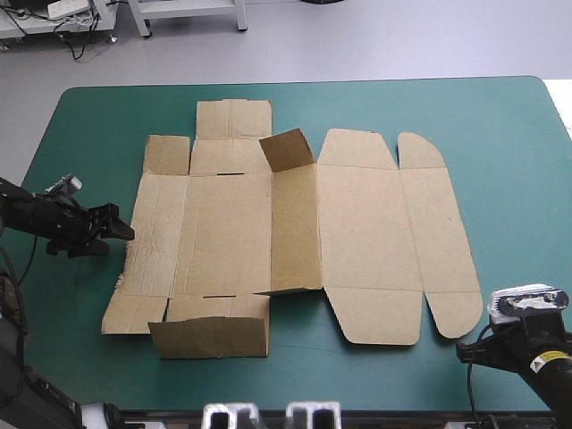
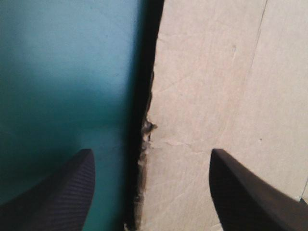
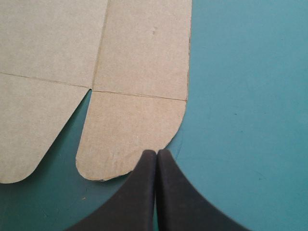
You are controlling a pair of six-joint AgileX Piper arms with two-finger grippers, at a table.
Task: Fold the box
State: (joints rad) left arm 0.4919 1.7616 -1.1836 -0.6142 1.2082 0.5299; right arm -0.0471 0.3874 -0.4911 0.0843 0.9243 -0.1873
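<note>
Box mostly flat, long axis left-right. Left arm has jaws wide, straddling its left edge; right arm has them pinched together.

Lighting was bright, even and diffuse, from overhead. In the high view, the raised flaps of the box cast short, soft shadows. In the left wrist view, a dark shadow band lay beside the box edge on the teal-green cover, which dimmed toward the left gripper.

teal-green cover lying over the table | grey floor showing behind | white legs standing there | wires hanging
</note>
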